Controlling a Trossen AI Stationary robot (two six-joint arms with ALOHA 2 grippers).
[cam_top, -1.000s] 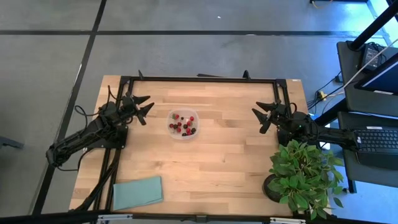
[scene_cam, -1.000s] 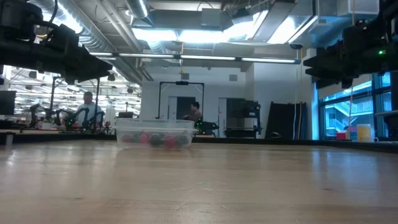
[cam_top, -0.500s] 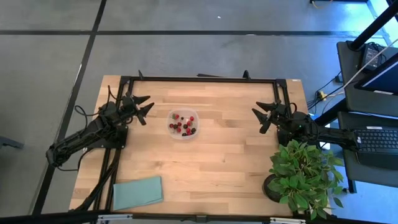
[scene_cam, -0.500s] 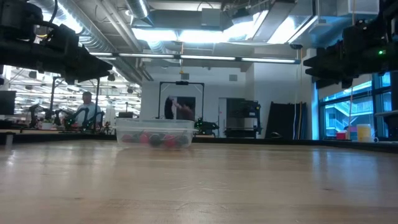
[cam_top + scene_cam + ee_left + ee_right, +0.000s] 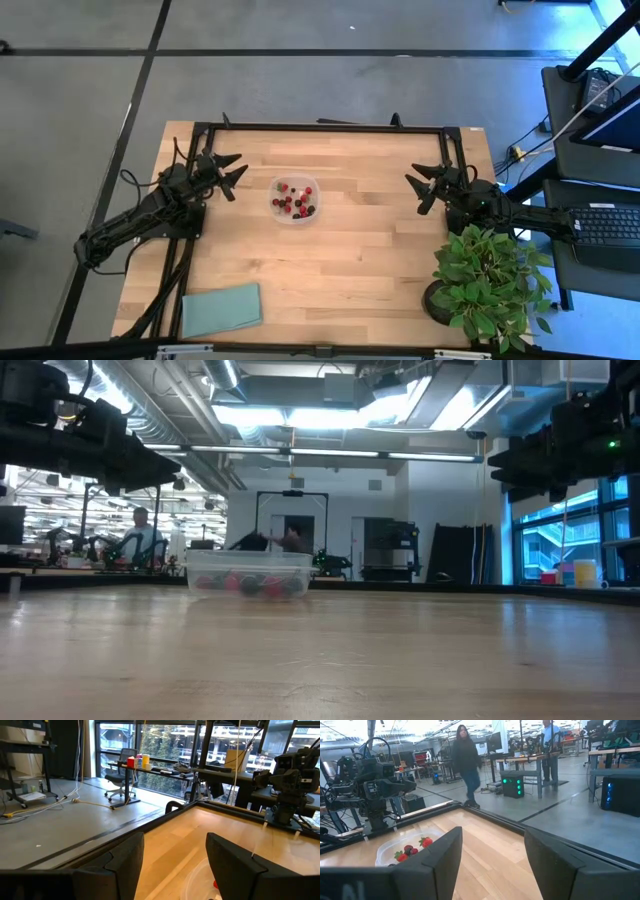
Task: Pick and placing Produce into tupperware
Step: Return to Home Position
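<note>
The clear tupperware stands on its base on the wooden table, left of centre and toward the far side. Several red and dark maroon berries lie inside it; they also show through its wall in the low view and in the right wrist view. My left gripper hovers open above the table, left of the tupperware. My right gripper hovers open near the table's right side, well away from the tupperware. Both hold nothing.
A flat teal cloth lies at the table's near left corner. A leafy green potted plant stands at the near right corner, close to my right arm. A black frame runs along the far edge. People move in the room beyond.
Neither arm nor the tupperware has moved. Only a person walks across the room behind the table.
</note>
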